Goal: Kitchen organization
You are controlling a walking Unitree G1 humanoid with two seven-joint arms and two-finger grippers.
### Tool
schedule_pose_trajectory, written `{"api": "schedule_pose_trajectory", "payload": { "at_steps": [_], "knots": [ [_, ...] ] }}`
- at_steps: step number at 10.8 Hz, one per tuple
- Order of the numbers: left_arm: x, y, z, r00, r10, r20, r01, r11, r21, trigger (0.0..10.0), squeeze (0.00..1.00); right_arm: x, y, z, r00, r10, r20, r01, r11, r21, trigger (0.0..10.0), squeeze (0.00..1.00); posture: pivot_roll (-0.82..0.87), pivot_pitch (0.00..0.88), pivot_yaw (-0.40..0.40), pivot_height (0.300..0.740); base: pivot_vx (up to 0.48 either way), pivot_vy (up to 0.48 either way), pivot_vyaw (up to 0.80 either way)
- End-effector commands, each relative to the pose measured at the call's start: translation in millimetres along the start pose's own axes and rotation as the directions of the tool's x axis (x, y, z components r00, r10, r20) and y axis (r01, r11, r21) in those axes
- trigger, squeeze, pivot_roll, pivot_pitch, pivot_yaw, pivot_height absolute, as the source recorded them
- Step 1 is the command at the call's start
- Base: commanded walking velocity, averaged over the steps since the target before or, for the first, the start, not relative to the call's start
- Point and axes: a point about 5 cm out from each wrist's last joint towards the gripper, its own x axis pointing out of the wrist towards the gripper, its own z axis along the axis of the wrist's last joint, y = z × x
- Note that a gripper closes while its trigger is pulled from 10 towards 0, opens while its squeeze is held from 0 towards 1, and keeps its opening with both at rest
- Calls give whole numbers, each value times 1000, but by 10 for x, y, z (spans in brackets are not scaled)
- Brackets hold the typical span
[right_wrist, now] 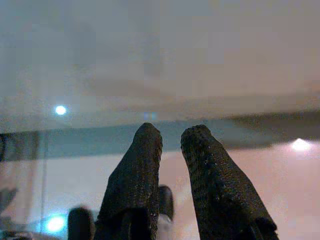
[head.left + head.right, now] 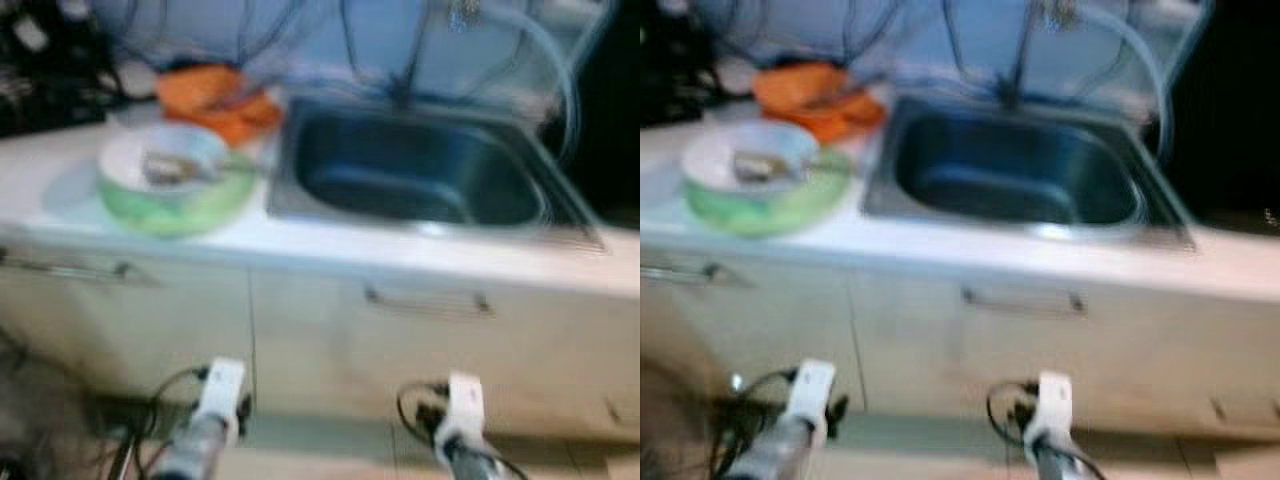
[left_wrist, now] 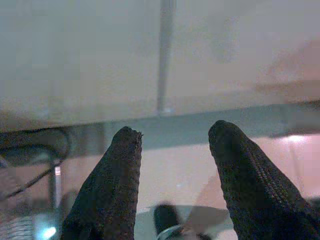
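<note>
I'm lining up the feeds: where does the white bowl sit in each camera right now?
Left eye view: the bowl sits on the counter, left of the sink.
Right eye view: the same bowl lies further toward the left edge.
Left wrist view: not in it; cabinet fronts and floor beyond the open left gripper.
Right wrist view: not in it; the right gripper faces the cabinet base.
Shared landmark: the sink, in both eye views.

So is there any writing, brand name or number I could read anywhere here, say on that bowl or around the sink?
None can be read.
Bowl: white, blurred, no lettering to make out.
Sink: no mark visible.
Cupboard doors: plain, no labels.
Orange thing behind the bowl: too blurred to tell.
</note>
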Motion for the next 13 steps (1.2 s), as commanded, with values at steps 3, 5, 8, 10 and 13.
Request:
{"api": "schedule_pose_trajectory", "payload": {
  "at_steps": [3,5,8,10,13],
  "knots": [
    [-41,42,-121,1000,9,-14,-9,1000,21,10000,0,-16,5,-68,1000,-6,-18,5,1000,-13,10000,0,-17,5,-99,740,0,0,0],
    [-86,81,-214,1000,17,-1,-17,999,31,10000,0,-39,-78,-64,1000,-18,-4,18,999,-48,10000,0,-15,10,-103,740,0,0,0],
    [-201,351,-220,982,134,132,-147,985,92,10000,0,-153,-401,27,990,-77,114,86,994,-72,10000,0,-23,20,-110,740,0,0,0],
    [-397,759,-310,927,313,209,-353,915,195,10000,0,-351,-730,-78,976,-152,158,162,985,-55,10000,0,-45,33,-122,740,0,0,0],
    [-553,822,-42,863,280,419,-341,937,76,10000,0,-556,-921,-125,936,-243,256,246,969,18,10000,0,-55,40,-127,740,0,0,0]
  ]
}}
